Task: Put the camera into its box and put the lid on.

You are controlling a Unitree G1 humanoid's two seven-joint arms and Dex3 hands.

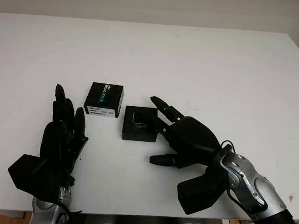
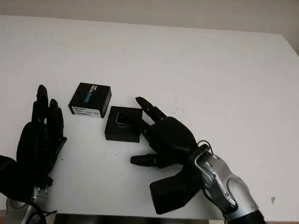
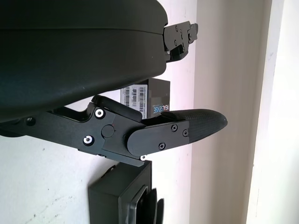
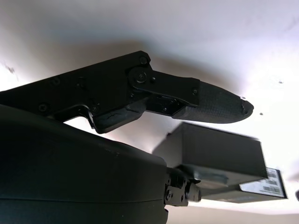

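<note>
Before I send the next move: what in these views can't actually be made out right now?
- Whether the right hand touches the open box: head views, its fingers overlap the box's near edge.
- Camera seating in the box: partly hidden behind those fingers.
- Small label print on the lid: too small in head views; left wrist view, the left hand's shell covers part of it.
- The left hand is open on the table's left.

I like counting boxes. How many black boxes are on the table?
2. The lid with writing sits farther back; the open box with the camera inside is beside the right robot hand.
</note>
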